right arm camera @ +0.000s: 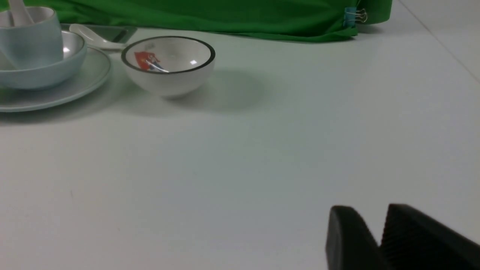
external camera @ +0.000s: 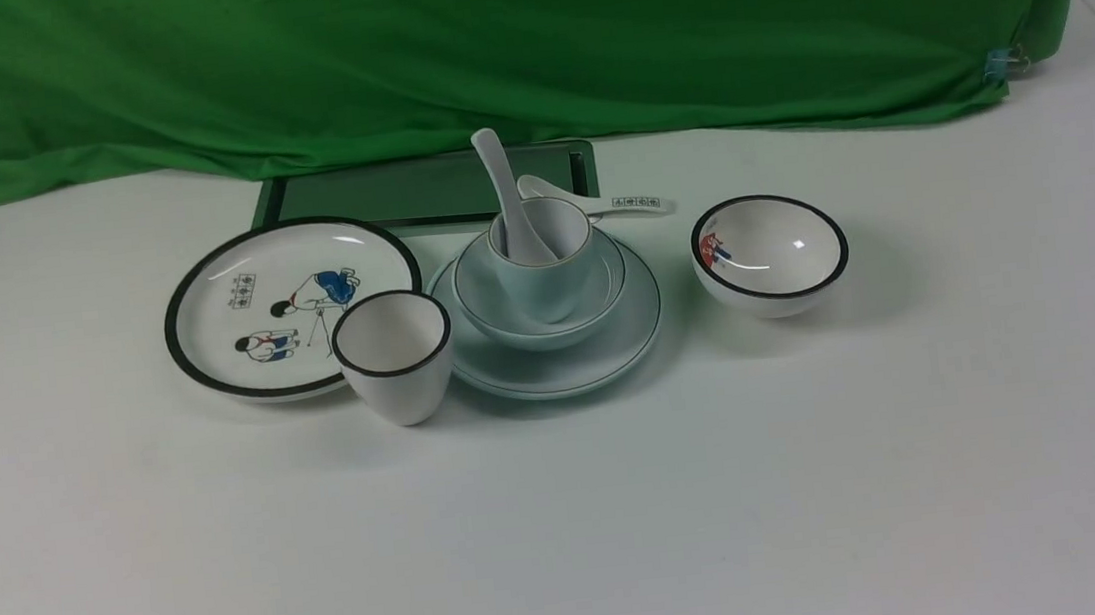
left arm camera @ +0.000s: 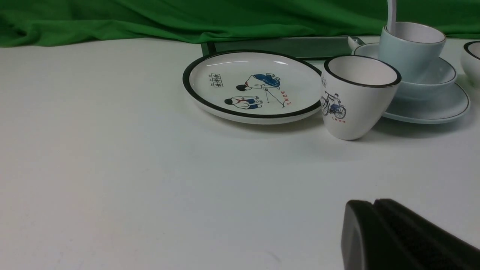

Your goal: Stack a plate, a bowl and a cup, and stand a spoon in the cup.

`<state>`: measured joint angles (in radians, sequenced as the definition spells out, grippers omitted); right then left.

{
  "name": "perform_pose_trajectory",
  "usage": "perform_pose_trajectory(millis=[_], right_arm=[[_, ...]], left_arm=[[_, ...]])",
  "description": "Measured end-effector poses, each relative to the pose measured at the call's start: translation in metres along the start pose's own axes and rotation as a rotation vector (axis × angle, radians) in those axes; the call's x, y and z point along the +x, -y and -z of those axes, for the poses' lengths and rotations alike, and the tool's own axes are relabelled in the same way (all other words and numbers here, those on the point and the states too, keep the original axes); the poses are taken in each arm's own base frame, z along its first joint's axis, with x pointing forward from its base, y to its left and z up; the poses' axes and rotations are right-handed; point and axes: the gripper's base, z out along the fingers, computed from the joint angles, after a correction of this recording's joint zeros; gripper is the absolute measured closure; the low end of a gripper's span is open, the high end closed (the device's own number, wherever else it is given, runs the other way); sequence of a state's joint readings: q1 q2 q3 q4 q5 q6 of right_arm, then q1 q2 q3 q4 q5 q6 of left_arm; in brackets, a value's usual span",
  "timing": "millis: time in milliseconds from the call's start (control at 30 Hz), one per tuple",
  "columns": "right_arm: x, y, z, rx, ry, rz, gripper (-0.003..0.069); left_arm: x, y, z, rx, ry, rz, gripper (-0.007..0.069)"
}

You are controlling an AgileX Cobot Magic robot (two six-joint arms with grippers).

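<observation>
Surface: white tabletop [external camera: 567,507] with a draped green cloth [external camera: 482,43] along its twelve o'clock edge and a dark flat tray [external camera: 426,191] lying just in front of the cloth.
Plate: plain pale blue-white round plate with a thin dark rim line [external camera: 612,346], flat on the table near the centre, at the bottom of the stack.
Bowl: plain pale blue-white bowl with a thin rim line [external camera: 487,308], seated on the plate.
Cup: handleless pale blue cup with a white inside [external camera: 555,282], upright inside the bowl.
Spoon: plain white ceramic soup spoon [external camera: 502,186], standing in the cup with its handle leaning toward eleven o'clock.
Other spoon: white spoon with dark characters on its handle [external camera: 623,205], lying at twelve to one o'clock behind the stack.
Picture plate: black-rimmed plate with cartoon figures [external camera: 243,276], at nine o'clock of the stack.
White cup: black-rimmed white cup [external camera: 395,357], at eight o'clock, just beside the plain plate.
Small bowl: black-rimmed bowl with a red-blue figure [external camera: 769,254], at three o'clock, apart from the stack.
Left gripper [left arm camera: 373,204]: black fingers pressed together, empty, low over bare table.
Right gripper [right arm camera: 378,225]: black fingers slightly parted, holding nothing.
</observation>
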<state>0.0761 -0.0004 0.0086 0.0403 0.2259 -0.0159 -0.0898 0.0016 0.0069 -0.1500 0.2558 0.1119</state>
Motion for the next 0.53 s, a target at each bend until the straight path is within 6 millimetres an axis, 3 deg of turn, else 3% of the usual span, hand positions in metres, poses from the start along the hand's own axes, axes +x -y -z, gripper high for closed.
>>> perform_pose_trajectory(millis=[533], right_arm=[[0.0,0.0,0.0,0.0,0.0,0.0,0.0442]], left_arm=[[0.0,0.0,0.0,0.0,0.0,0.0,0.0655]])
